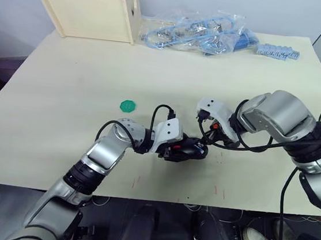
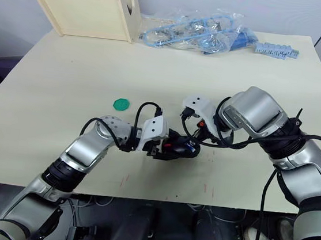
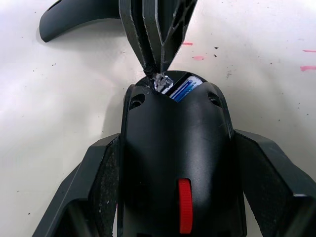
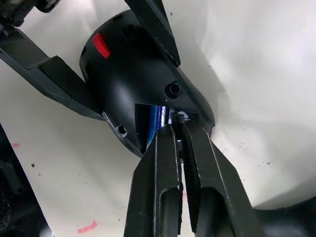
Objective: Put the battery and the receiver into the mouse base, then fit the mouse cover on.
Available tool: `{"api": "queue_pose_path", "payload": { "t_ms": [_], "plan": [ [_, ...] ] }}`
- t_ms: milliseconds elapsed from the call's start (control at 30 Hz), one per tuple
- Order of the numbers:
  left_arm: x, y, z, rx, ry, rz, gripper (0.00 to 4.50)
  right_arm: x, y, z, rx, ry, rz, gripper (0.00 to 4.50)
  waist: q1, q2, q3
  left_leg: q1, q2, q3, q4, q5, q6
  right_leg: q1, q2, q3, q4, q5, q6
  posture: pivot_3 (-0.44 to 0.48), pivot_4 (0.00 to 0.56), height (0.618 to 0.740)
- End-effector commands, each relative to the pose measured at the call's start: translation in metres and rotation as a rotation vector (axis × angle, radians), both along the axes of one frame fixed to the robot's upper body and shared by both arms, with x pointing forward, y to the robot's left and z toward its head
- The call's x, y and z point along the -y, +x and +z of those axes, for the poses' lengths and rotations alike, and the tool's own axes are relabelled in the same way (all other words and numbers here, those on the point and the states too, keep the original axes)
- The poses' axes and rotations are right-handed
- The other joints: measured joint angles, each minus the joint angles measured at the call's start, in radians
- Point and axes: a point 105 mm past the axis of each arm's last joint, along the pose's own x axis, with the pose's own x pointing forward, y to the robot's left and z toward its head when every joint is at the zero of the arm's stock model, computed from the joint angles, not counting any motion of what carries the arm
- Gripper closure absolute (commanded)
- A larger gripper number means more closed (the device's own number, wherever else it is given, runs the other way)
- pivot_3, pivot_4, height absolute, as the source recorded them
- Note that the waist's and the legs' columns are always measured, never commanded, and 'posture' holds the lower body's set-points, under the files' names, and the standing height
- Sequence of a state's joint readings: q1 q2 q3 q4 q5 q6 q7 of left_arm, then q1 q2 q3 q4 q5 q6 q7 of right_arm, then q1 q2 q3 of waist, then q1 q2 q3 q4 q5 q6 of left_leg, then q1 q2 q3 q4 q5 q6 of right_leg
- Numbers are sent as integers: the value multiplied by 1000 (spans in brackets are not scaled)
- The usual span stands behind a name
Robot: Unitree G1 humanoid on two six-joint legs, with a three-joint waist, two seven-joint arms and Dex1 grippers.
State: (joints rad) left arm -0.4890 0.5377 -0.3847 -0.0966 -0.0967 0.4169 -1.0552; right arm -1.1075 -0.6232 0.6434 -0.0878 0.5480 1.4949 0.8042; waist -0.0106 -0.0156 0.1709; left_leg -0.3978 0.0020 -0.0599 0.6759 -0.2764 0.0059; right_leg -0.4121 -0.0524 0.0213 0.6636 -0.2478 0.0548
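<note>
Mouse base (image 3: 177, 163) is held just above the tabletop (image 1: 62, 120) near its front edge, and I'm seeing my left hand (image 3: 175, 197) clamping it from both sides, red wheel toward the wrist. The battery (image 3: 183, 89) is lying inside the base's open end. My right hand (image 4: 178, 129) is pinching a tiny clear receiver (image 3: 162, 82) at that opening, fingers together on it.

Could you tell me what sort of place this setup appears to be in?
Probably a lab or workshop bench: a plain pale table with red marks, bagged blue cables and light wooden racks at its far edge.
</note>
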Motion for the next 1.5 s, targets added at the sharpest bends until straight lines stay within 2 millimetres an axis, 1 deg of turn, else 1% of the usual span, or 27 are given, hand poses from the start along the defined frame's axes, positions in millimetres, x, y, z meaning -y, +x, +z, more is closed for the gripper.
{"api": "queue_pose_path", "payload": {
  "t_ms": [33, 667, 1167, 1333, 1400, 1500],
  "plan": [
    [1, 1, -9, -5, 30, 13, 1625, 1, 2, 7, 33, 18, -4, 4500, 0, 0, 0, 0, 0, 0, 0, 0, 0, 0, 0, 0, 0, 0, 0, 0, 150, 740],
    [1, 0, -8, -5, 27, 14, 1625, 8, 1, 3, 30, 6, -25, 4500, 0, 0, 0, 0, 0, 0, 0, 0, 0, 0, 0, 0, 0, 0, 0, 0, 150, 740],
    [2, 1, -7, 0, 29, 13, 1625, 5, 1, -1, 47, -1, -36, 4500, 0, 0, 0, 0, 0, 0, 0, 0, 0, 1, 0, 0, 0, 0, 0, 0, 150, 740],
    [3, 1, -7, 1, 27, 13, 1625, 2, 0, -1, 79, -31, -24, 4500, 0, 0, 0, 0, 0, -1, 0, 0, 0, 1, 0, 0, 0, 0, 0, 0, 150, 740],
    [3, 1, -7, 2, 27, 14, 1625, 3, -5, -6, 49, -91, -8, 4500, 0, 1, 0, 0, 0, -1, 0, 0, 0, 1, 0, 0, 0, 0, 0, 0, 150, 740],
    [3, 1, -7, 2, 26, 15, 1625, 2, -10, -7, 30, -116, 4, 4500, 1, 1, -1, 0, 0, -1, 0, 0, 0, 1, 0, 0, 0, 0, 0, 0, 150, 740]
  ]
}}
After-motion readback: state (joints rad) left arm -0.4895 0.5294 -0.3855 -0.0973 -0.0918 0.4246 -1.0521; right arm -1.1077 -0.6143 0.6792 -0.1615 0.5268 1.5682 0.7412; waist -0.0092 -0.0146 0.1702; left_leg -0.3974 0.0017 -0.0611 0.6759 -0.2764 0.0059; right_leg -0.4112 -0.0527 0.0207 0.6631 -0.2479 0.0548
